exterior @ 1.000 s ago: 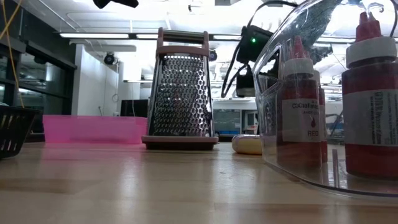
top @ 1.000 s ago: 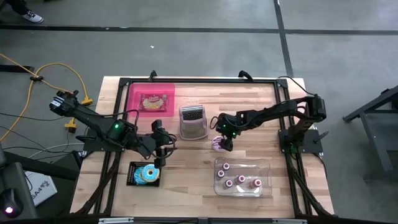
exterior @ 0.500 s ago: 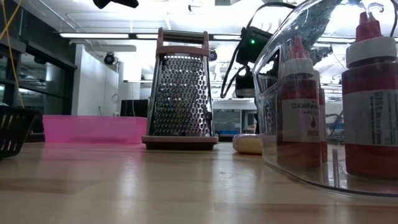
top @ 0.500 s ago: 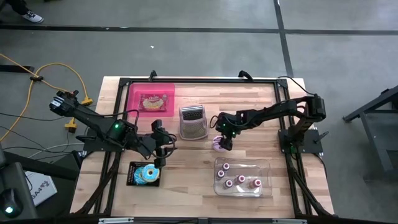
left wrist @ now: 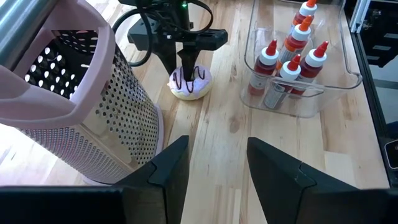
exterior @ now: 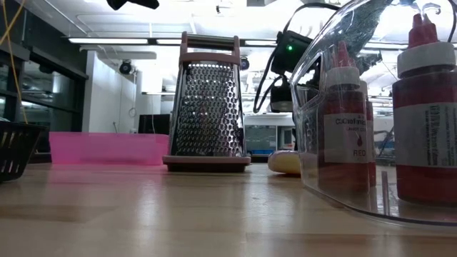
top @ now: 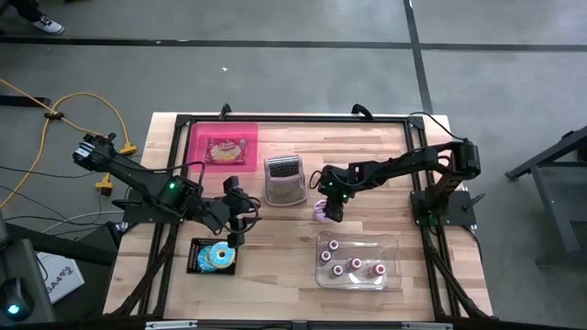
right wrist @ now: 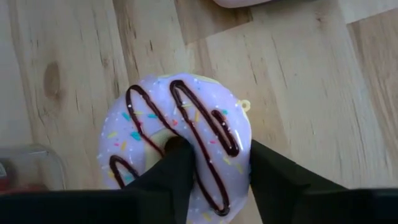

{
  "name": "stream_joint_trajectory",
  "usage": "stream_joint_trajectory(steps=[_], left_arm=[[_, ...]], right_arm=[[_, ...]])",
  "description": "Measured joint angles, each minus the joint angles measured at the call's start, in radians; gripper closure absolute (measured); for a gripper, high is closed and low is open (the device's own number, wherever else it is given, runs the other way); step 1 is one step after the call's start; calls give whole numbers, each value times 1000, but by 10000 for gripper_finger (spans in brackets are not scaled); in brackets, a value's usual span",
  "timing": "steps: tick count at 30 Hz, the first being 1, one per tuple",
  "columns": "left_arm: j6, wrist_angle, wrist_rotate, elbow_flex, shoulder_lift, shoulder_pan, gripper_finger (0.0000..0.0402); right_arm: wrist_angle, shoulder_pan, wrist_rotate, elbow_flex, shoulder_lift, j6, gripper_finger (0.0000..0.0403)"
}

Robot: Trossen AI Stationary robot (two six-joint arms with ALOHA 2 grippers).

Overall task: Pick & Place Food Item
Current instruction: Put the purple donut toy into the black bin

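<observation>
- Fingers [right wrist: 171,177] of the right gripper [top: 329,210] are parted and straddle one side of the purple-iced donut [right wrist: 177,143], one fingertip in its hole, one outside the ring; a firm grip cannot be confirmed.
- Donut rests on the wooden table [top: 367,147], between the box grater [top: 285,180] and the clear bin of sauce bottles [top: 356,259].
- Left gripper [left wrist: 211,171] hovers with fingers apart and nothing between them, near a black basket [top: 212,257] holding a blue donut [top: 218,256].
- Pink tray [top: 222,145] sits at the far edge.
</observation>
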Motion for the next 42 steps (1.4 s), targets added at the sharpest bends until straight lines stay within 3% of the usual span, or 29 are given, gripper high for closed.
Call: stream_joint_trajectory(steps=[13,30,42], left_arm=[[0,0,0,0,0,0,247],[0,0,0,0,0,0,247],[1,50,-1,0,0,0,247]], right_arm=[[0,0,-4,0,-1,0,325],[-24,0,10,0,-209,-8,327],[-28,4,96,0,-349,-33,327]])
